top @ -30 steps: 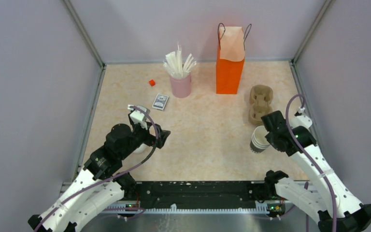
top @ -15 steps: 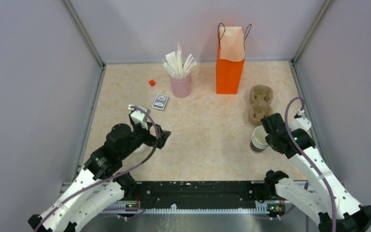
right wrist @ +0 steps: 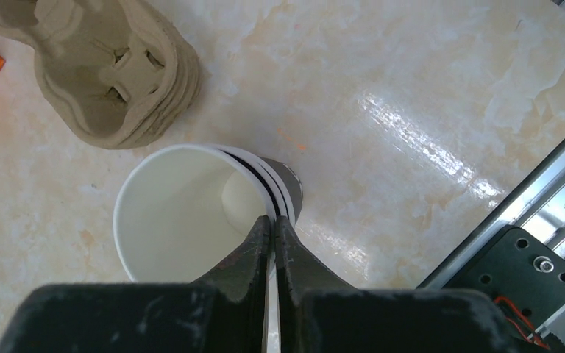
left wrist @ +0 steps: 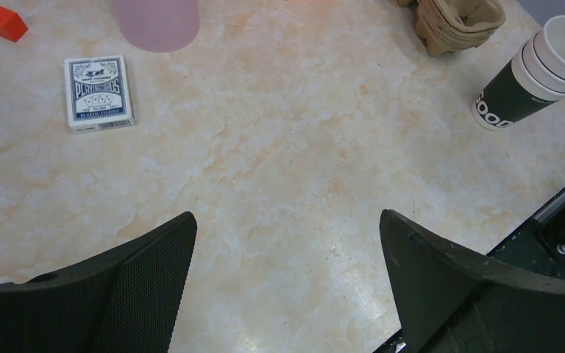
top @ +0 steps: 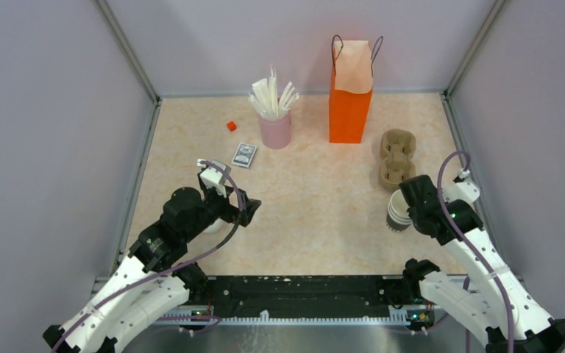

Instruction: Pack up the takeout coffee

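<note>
No lidded takeout coffee shows clearly. A small white round edge (top: 212, 226) peeks out from under my left arm, and I cannot tell what it is. The orange bag (top: 350, 92) stands open at the back. My right gripper (right wrist: 273, 224) is shut on the rim of a stack of lidless dark cups with cream insides (right wrist: 184, 213), one finger inside and one outside. The stack (top: 397, 210) leans at the right, and also shows in the left wrist view (left wrist: 533, 73). My left gripper (left wrist: 287, 250) is open and empty over bare table at the left (top: 246, 206).
A stack of brown pulp cup carriers (top: 396, 158) lies just behind the cups (right wrist: 110, 73). A pink cup of white straws (top: 274, 125), a card deck (left wrist: 97, 92) and a small red cube (left wrist: 4, 22) sit at the back left. A metal rail (right wrist: 552, 213) runs along the near edge.
My right gripper has shifted slightly right and towards the near edge, and has just shut on the cup stack. The left arm has barely moved.
</note>
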`<move>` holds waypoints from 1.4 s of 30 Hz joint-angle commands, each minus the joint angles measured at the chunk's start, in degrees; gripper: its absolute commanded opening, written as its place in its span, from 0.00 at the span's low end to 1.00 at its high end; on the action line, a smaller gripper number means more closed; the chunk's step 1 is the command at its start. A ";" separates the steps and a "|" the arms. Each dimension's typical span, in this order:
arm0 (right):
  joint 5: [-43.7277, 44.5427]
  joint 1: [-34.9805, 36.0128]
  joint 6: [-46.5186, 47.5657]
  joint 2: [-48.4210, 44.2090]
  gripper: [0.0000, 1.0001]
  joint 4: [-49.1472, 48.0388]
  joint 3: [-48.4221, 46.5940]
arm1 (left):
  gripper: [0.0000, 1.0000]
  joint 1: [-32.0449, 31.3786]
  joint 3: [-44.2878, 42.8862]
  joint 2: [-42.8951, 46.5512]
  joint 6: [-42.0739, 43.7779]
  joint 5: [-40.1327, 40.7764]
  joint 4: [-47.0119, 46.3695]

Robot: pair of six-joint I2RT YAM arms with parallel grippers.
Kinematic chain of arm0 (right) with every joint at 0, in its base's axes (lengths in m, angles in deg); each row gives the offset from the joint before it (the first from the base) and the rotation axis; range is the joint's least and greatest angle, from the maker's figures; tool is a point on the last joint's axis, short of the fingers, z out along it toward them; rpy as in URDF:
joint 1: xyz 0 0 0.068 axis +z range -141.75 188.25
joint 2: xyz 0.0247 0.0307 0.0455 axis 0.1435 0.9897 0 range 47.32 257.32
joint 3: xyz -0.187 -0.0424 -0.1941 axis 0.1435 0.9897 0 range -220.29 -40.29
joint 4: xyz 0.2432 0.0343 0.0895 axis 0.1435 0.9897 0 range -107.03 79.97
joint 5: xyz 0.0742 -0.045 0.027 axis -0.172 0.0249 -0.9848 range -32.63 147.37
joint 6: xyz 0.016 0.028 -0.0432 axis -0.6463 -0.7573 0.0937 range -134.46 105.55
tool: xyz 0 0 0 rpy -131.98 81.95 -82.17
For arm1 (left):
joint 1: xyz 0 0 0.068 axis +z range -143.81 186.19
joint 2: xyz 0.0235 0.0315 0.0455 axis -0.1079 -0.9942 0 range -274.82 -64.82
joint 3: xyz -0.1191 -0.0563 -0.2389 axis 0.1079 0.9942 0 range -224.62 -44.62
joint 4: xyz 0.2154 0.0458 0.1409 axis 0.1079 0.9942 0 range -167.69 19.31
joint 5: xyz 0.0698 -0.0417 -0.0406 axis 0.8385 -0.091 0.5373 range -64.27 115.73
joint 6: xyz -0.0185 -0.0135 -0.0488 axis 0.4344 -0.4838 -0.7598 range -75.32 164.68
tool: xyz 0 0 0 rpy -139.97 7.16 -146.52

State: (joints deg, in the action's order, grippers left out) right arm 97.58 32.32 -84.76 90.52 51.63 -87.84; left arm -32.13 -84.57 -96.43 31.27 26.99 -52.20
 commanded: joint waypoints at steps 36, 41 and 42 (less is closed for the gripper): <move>8.57 -0.61 5.85 -6.92 0.00 2.37 -18.05 | 0.99 -0.09 0.49 -1.07 0.05 0.11 -2.41; 2.46 -0.56 17.87 -6.00 0.00 -7.51 -20.25 | 0.99 -0.10 0.43 -0.86 0.05 0.65 -2.23; 0.17 -0.60 20.73 -5.49 0.00 -9.80 -20.28 | 0.99 -0.08 0.46 -0.82 0.05 1.06 -2.14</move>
State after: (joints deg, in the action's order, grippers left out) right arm 103.72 32.32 -76.65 83.33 52.18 -105.57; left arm -32.13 -84.54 -97.35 31.29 26.88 -52.26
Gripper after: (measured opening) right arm 0.009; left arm 0.987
